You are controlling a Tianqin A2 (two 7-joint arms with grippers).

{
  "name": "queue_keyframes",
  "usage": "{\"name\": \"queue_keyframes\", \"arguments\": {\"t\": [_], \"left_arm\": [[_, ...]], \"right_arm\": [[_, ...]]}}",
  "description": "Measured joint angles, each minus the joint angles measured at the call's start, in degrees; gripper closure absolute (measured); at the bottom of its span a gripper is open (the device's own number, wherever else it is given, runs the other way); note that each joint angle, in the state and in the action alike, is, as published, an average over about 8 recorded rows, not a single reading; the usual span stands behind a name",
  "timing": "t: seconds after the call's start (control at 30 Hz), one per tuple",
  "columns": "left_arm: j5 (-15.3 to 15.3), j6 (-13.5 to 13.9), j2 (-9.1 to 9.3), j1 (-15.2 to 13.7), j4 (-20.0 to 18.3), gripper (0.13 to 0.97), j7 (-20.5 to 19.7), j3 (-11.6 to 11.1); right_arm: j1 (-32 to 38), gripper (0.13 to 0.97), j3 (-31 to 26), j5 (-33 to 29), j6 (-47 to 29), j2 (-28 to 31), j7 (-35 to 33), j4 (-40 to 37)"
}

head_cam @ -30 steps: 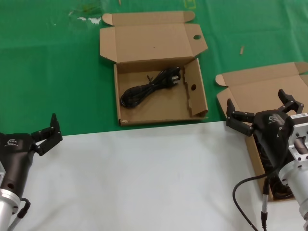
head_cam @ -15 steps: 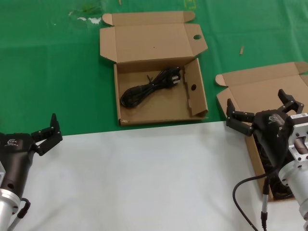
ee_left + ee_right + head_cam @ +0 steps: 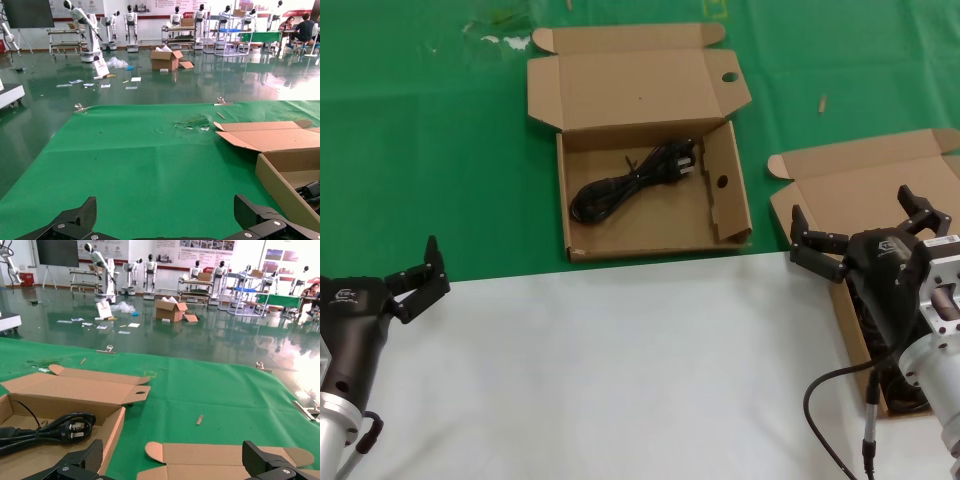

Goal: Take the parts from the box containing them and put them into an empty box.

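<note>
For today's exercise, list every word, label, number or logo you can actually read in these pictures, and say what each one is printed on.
None can be read.
Left gripper: small white logo on its black body, too small to read.
Right gripper: similar white mark, unreadable.
Wall posters behind the hall: text too blurred.
Both cardboard boxes: plain, no print.

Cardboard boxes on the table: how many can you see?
2. One open box sits in the middle on the green cloth, with a black power cord inside. The other box is on the right, partly hidden behind the right pincer.
</note>
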Motion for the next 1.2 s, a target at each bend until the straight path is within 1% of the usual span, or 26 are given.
{"name": "queue_keyframes", "arguments": {"t": [1.2], "left_arm": [[0.0, 0.0, 0.0, 0.0, 0.0, 0.132, 0.01, 0.0]], "right_arm": [[0.0, 0.129, 0.0, 0.0, 0.0, 0.0, 0.0, 0.0]]}}
